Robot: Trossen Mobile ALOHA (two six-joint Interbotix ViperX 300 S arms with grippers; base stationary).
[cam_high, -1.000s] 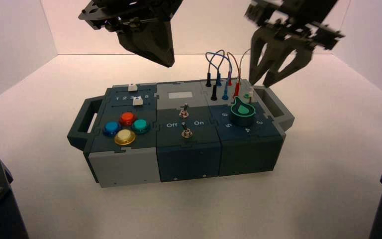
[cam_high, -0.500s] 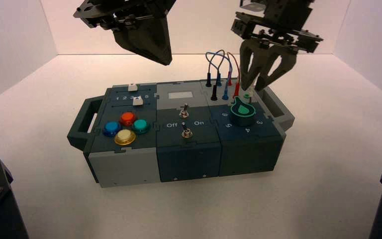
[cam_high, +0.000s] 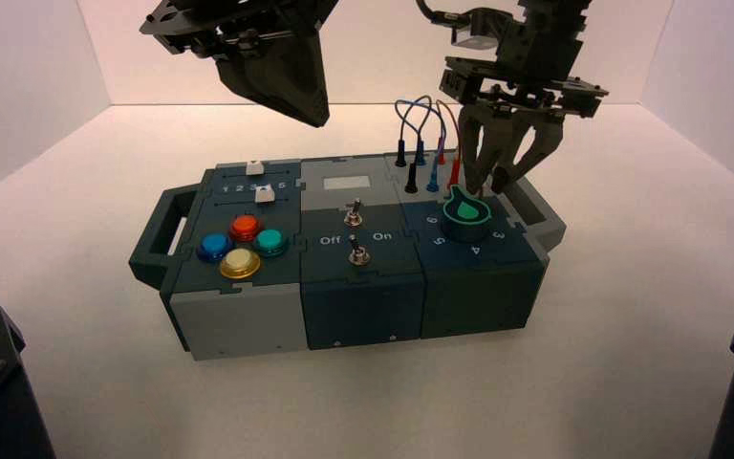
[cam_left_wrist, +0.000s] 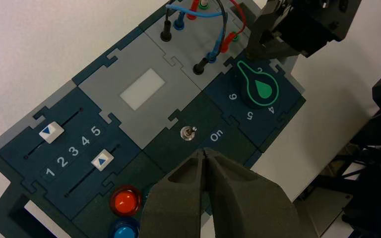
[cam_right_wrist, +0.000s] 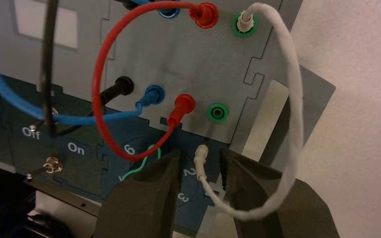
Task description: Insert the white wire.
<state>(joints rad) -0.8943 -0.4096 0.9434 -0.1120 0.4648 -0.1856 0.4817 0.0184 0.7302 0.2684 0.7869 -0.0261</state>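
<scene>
The white wire (cam_right_wrist: 299,114) arches up from one green socket (cam_right_wrist: 244,22), where one end is plugged in. Its free white plug tip (cam_right_wrist: 201,157) hangs loose between my right gripper's open fingers (cam_right_wrist: 149,198), just short of the empty green socket (cam_right_wrist: 217,112). My right gripper (cam_high: 497,180) is low over the wire section at the box's back right, behind the green knob (cam_high: 465,212). In the high view the white wire is hidden behind it. My left gripper (cam_left_wrist: 205,153) is shut and empty, held high above the middle of the box (cam_high: 363,306).
Red (cam_right_wrist: 101,89), blue (cam_right_wrist: 10,99) and black (cam_right_wrist: 47,59) leads stand plugged in close beside the white one. Two toggle switches (cam_high: 354,214) sit mid-box, coloured buttons (cam_high: 241,247) and sliders at the left. The box's handle (cam_high: 540,215) lies right of the sockets.
My right gripper has moved left and down from beside the box to the wire section, and its fingers now straddle the white wire's free plug. The left arm has barely moved.
</scene>
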